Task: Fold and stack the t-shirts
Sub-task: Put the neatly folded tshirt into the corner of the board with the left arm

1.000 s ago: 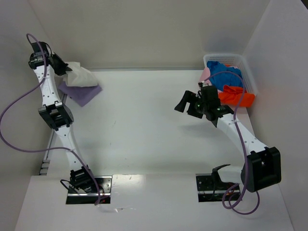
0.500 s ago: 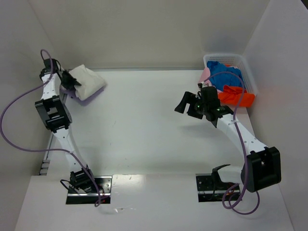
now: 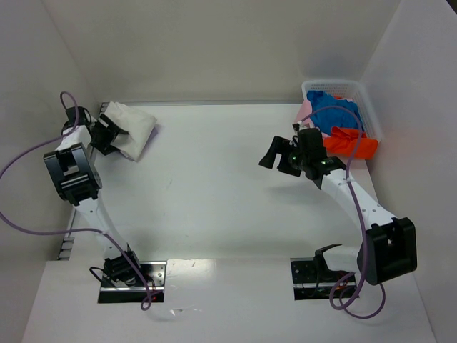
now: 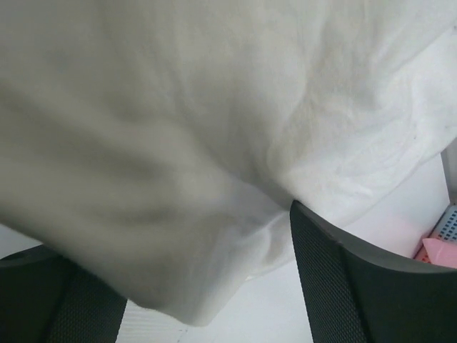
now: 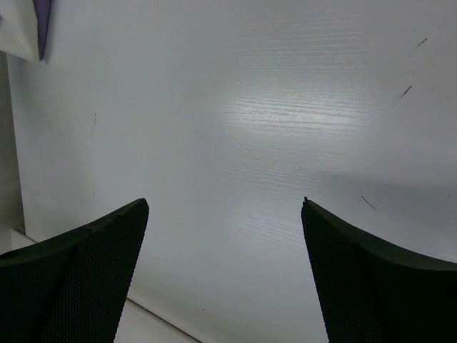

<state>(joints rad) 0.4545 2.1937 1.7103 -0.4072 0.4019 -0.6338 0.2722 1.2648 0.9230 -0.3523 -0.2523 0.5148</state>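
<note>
Off-white t-shirt (image 3: 136, 125) looks soft, light & floppy, prob best pinched at a folded edge; left gripper (image 3: 108, 135) jaws apart w/ cloth between, right gripper (image 3: 278, 158) jaws apart, empty, over surface (image 3: 214, 186).

We are seeing soft, matt, creased cloth in the off-white t-shirt (image 4: 214, 107). The table (image 5: 285, 107) is showing us a smooth white surface with faint wood grain and a slight sheen. We are noticing matt black, finely dimpled pads (image 5: 78, 279) on the right gripper (image 5: 224, 202).
</note>
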